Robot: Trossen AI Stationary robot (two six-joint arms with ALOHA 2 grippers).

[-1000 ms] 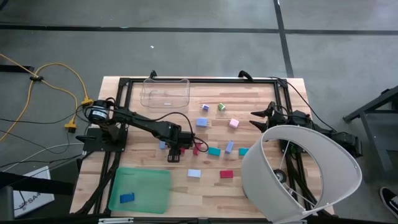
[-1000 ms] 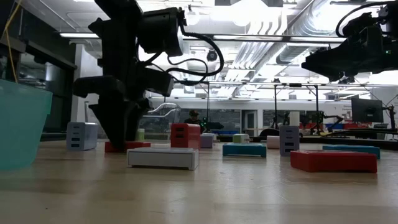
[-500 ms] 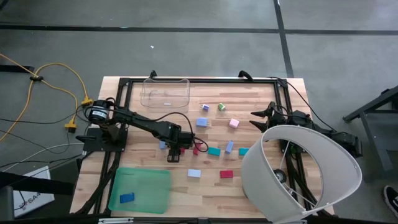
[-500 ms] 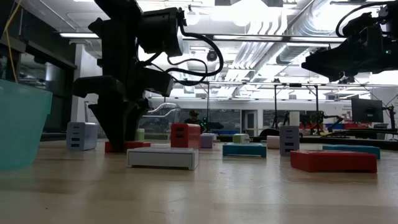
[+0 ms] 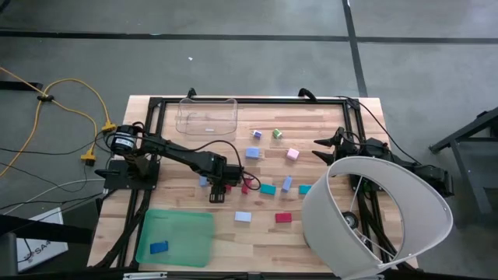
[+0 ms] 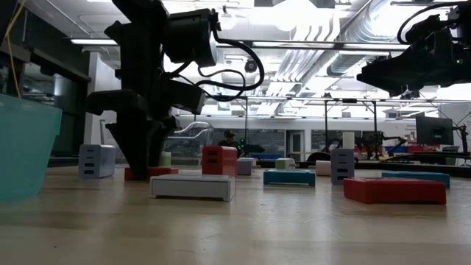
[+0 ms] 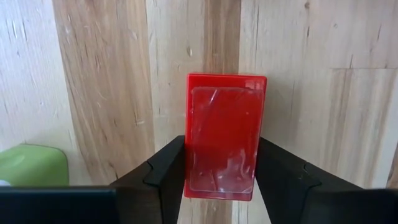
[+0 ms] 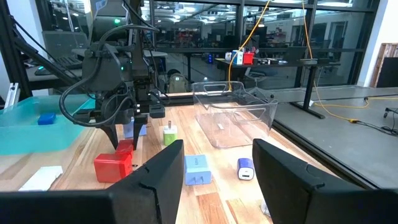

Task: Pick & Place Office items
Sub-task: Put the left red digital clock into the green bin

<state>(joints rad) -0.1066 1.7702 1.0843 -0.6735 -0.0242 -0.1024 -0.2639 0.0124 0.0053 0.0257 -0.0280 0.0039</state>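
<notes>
Down near the table's centre, the left gripper brackets a flat red block, jaws touching its long sides (likely for lifting). Right gripper waits at three o'clock, jaws apart, empty.

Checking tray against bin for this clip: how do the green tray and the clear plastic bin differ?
The green tray is opaque and sits at the table's near-left corner; the clear plastic bin is see-through and sits at the far edge. The tray holds one blue block; the bin holds no blocks. Both are open-topped containers.
</notes>
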